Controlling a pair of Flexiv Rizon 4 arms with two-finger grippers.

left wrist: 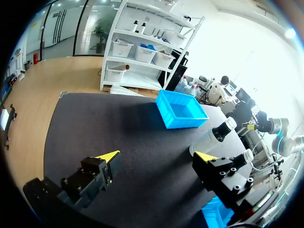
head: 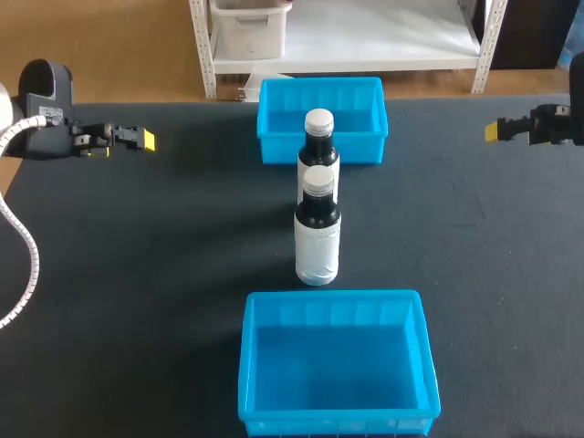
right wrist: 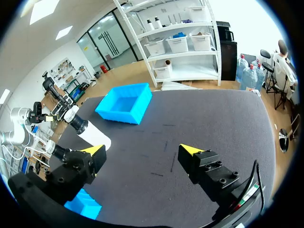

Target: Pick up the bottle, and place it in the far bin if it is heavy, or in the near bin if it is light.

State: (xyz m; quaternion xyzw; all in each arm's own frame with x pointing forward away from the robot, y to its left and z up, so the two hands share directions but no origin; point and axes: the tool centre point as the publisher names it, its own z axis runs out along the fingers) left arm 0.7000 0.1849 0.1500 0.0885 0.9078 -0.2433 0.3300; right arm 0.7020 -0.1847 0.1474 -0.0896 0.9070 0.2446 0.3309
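Observation:
Two dark bottles with white caps and pale labels stand in a row at the table's middle. The nearer bottle (head: 317, 239) is closer to the near bin (head: 336, 365); the farther bottle (head: 319, 146) stands just before the far bin (head: 274, 146). My left gripper (head: 137, 139) hangs at the far left, open and empty, well away from both bottles. My right gripper (head: 500, 130) hangs at the far right, open and empty. In the left wrist view my gripper (left wrist: 159, 156) shows the bottles (left wrist: 213, 137) beside its one finger. In the right wrist view my gripper (right wrist: 142, 151) has a bottle (right wrist: 92, 134) off to one side.
Both blue bins are empty; the far bin (left wrist: 183, 110) (right wrist: 124, 103) sits at the table's back edge, the near bin (right wrist: 83, 202) at its front edge. Dark bare tabletop (head: 164, 255) spreads on either side of the bottles.

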